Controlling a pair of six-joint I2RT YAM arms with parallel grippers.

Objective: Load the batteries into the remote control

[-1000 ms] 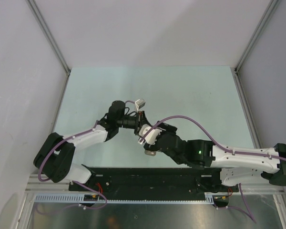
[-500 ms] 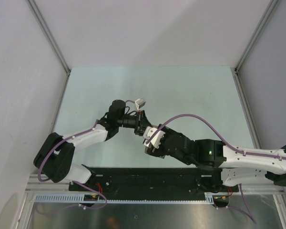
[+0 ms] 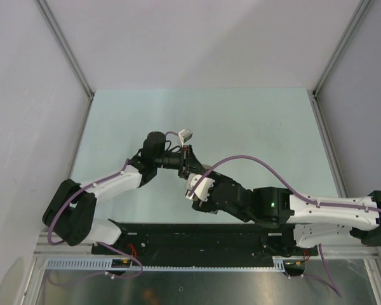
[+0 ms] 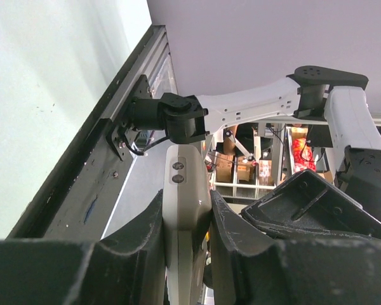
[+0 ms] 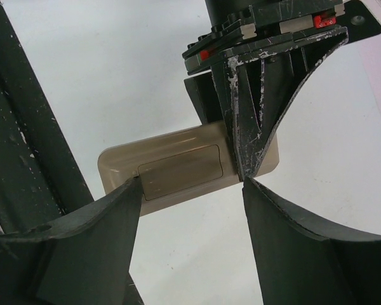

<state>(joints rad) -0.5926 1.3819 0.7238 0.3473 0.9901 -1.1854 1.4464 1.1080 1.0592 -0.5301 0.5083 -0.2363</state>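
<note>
Beige remote control, apparently back-side, in left tool

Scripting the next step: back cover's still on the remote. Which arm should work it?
Right. The left gripper is shut on the remote, so it is busy holding. The right gripper is open, its fingers either side of the cover, which faces it.

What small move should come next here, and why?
Probably bring the right fingers onto the battery cover and slide it off: the left fingers clamp the remote control in mid-air, the cover looks closed, and the right fingers stand open around it.
</note>
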